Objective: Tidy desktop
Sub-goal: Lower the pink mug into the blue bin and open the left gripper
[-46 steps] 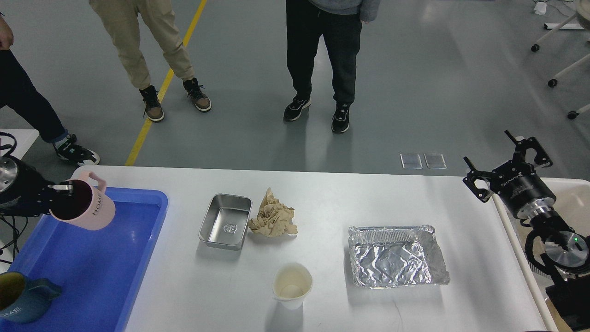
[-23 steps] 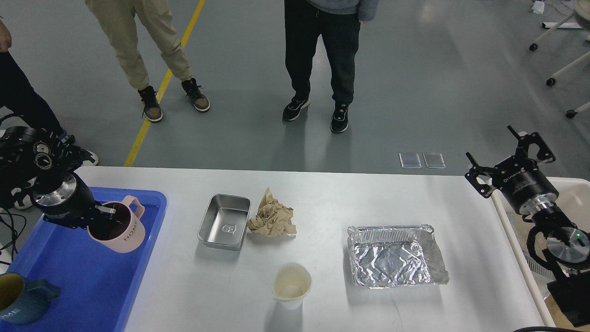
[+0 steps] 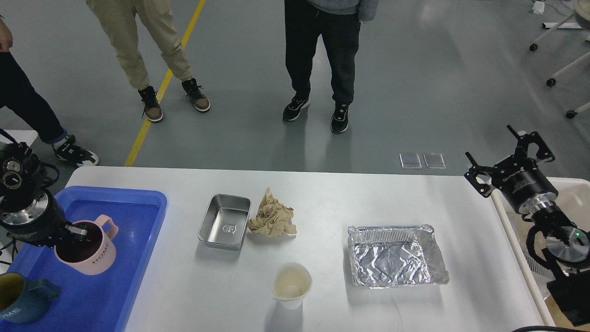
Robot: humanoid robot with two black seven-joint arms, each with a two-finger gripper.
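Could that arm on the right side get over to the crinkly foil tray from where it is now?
Probably yes. The right gripper hangs open and holds nothing, past the desktop's right edge, and only bare tabletop lies between it and the foil tray.

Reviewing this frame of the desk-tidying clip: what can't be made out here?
- Head view: whether the pink mug rests on the blue tray; the left gripper covers its rim.
- Head view: the dark blue mug, cut off by the left edge.
- Head view: the bystanders above the waist, cut off by the top edge.
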